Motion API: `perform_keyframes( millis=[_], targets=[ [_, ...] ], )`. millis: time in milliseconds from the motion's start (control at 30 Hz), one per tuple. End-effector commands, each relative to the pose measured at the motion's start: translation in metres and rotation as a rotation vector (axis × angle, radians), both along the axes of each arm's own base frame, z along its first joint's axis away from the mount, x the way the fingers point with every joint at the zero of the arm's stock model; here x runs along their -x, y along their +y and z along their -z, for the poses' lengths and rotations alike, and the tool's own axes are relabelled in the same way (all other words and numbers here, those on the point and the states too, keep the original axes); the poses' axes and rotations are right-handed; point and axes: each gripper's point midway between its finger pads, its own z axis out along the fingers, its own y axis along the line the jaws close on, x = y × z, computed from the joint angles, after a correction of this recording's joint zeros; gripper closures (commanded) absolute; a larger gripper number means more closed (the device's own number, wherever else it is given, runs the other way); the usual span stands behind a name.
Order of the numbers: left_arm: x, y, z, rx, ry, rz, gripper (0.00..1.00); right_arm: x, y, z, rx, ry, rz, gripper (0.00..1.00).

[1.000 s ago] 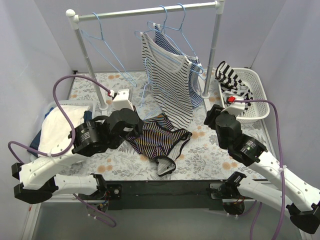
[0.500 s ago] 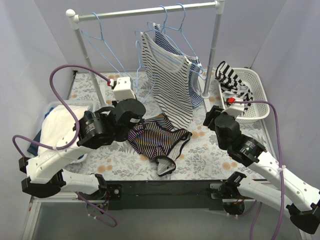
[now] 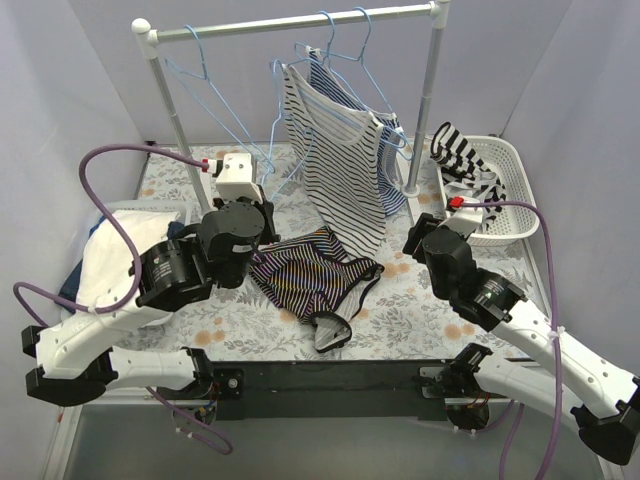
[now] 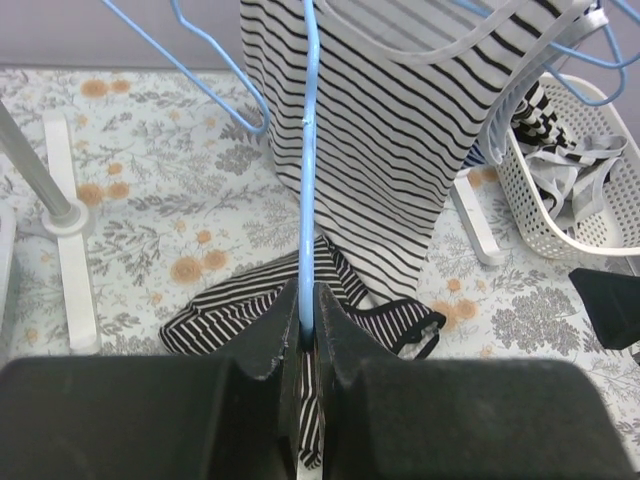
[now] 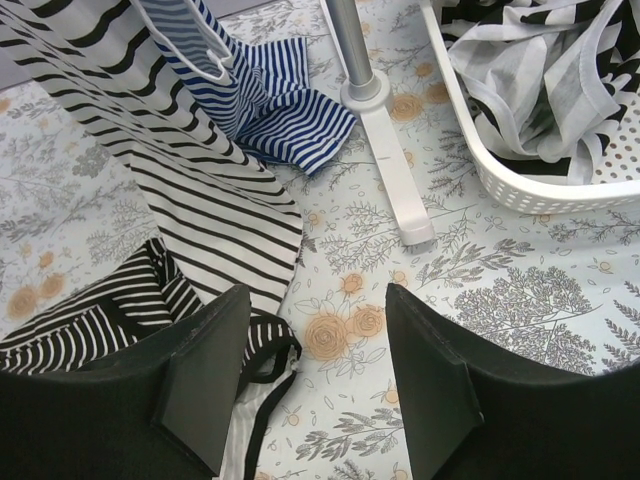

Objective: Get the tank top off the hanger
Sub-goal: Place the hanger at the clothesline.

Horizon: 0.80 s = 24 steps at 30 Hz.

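Left gripper (image 4: pixel 307 318): jaws shut tight on a thin blue hanger (image 4: pixel 309 150) wire, pinched right at the fingertips. The wire runs straight up and away from the fingers, along the left edge of the tank top (image 4: pixel 390 130). I can't tell from here whether this wire is the hanger that carries the top.

Tank top: white with black stripes, hanging off the rail (image 3: pixel 300 22), just ahead of and slightly right of the left fingers. Its hem is low, close to the table. Directly under and just beyond the left fingertips, a dark striped garment (image 4: pixel 250 310) lies crumpled on the floral tablecloth (image 5: pixel 520 290). Up-left of the left gripper, an empty hanger hangs on the same rail. Far left, behind that arm, is a pile of clothes (image 3: pixel 110 250).

Right gripper (image 5: pixel 315 300): jaws apart, nothing between them, only bare tablecloth showing in the gap. The hem of the tank top hangs ahead-left of its left finger, and the dark garment's edge is just under that finger. Farther ahead, a blue striped garment (image 5: pixel 270 100) hangs down onto the table beside the rack's post foot (image 5: pixel 385 160). Ahead-right, a white basket (image 5: pixel 480 170) holds striped clothes (image 5: pixel 530 70), well apart from the fingers.
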Motion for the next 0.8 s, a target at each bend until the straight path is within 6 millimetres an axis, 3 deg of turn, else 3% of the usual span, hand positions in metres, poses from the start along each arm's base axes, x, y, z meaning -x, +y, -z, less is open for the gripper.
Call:
perform_keyframes(
  millis=[0, 533, 767],
  targets=[
    [-0.002, 0.013, -0.034, 0.039, -0.118, -0.02, 1.0, -0.002, -0.002, -0.001, -0.022, -0.012, 0.026, 0.34],
    [0.004, 0.016, -0.075, 0.106, -0.231, 0.05, 1.0, -0.004, -0.004, 0.008, -0.002, 0.01, 0.034, 0.34],
    [-0.013, 0.026, -0.087, 0.046, -0.268, -0.104, 1.0, -0.006, 0.0, 0.008, 0.007, 0.019, 0.022, 0.34]
  ],
)
